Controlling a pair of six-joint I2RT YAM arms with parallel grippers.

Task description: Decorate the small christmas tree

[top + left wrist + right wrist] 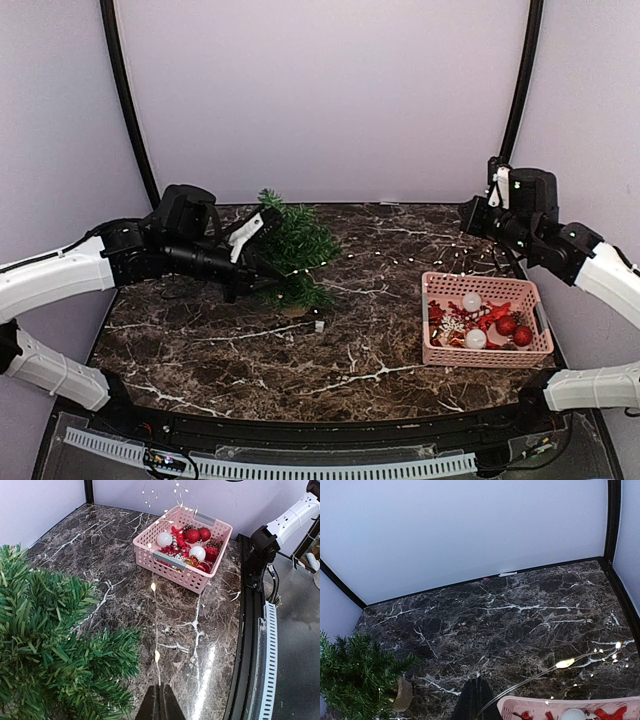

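Left tool (159, 705) and right tool (476, 701) are clenched on light string (153, 586). Rear-left on counter (250, 350), beside left tool, the small christmas tree (295, 245) is located. Est. step: draping lights; next, string to be wrapped round branches.

The left hand (160, 702) and right hand (476, 697) are both closed tight

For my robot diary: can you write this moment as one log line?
left tool: shut on light string | right tool: shut on light string | small christmas tree: beside left tool | pink basket: ornaments inside
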